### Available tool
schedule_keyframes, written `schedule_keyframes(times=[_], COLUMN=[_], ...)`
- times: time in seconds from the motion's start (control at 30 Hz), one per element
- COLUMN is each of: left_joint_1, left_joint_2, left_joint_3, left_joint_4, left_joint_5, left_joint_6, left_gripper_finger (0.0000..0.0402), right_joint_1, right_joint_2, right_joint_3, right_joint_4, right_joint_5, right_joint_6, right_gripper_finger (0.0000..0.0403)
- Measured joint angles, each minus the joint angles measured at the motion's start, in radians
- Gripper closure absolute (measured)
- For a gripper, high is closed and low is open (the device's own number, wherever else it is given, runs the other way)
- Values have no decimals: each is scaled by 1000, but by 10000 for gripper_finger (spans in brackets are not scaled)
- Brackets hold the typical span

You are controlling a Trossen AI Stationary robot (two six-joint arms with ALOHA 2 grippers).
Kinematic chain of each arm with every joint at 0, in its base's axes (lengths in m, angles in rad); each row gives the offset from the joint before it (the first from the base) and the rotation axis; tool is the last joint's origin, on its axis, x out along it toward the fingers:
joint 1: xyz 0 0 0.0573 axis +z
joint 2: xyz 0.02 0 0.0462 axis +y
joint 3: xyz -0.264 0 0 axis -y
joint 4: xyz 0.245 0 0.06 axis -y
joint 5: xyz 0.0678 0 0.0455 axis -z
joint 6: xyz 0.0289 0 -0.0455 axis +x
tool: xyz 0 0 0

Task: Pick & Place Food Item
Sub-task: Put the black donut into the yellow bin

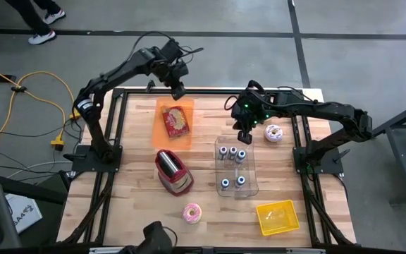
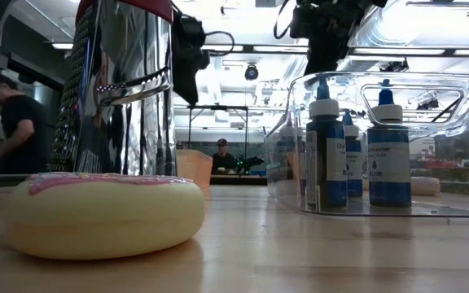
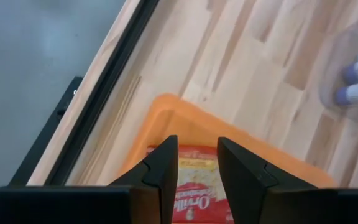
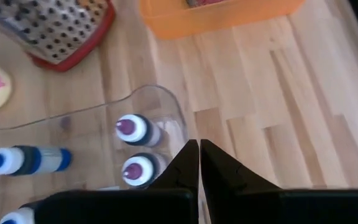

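Two arms are seen over a butcher-block table. The left gripper is positioned above the far edge of an orange tray, near the table's far side. Its fingers are parted with a moderate gap and nothing is pinched between them; in the left wrist view the tray rim and a red popcorn packet are seen directly beyond the tips. The packet is lying flat inside the tray, not touched by the gripper.

The right gripper is held just above the far end of a clear plastic bin at table centre, with its fingers pressed together and nothing held. Blue-capped dropper bottles are stood upright in the bin; five caps are counted from above.

A box grater with red trim is standing upright just near of the tray. A pink-frosted doughnut is placed near the table's near edge, well apart from both grippers. A second frosted doughnut is set just to the right of the right gripper. A yellow tray is located at the near right corner.

A person is visible in the room behind, in the low view.
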Motion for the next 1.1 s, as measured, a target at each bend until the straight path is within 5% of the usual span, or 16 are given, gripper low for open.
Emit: schedule_keyframes(times=[0.53,0.93,1.1], left_joint_1=[-156,-133,-106], left_joint_2=[-33,-129,-147], left_joint_3=[0,0,0], left_joint_4=[82,136,123], left_joint_5=[2,3,81], left_joint_6=[-11,-10,-10], left_gripper_finger=[293,293,293], right_joint_1=[-24,-135,-205], right_joint_2=[0,0,0], right_joint_3=[0,0,-6], right_joint_4=[-93,-182,-253], right_joint_5=[124,153,153], right_joint_6=[47,69,64], right_gripper_finger=[399,399,399])
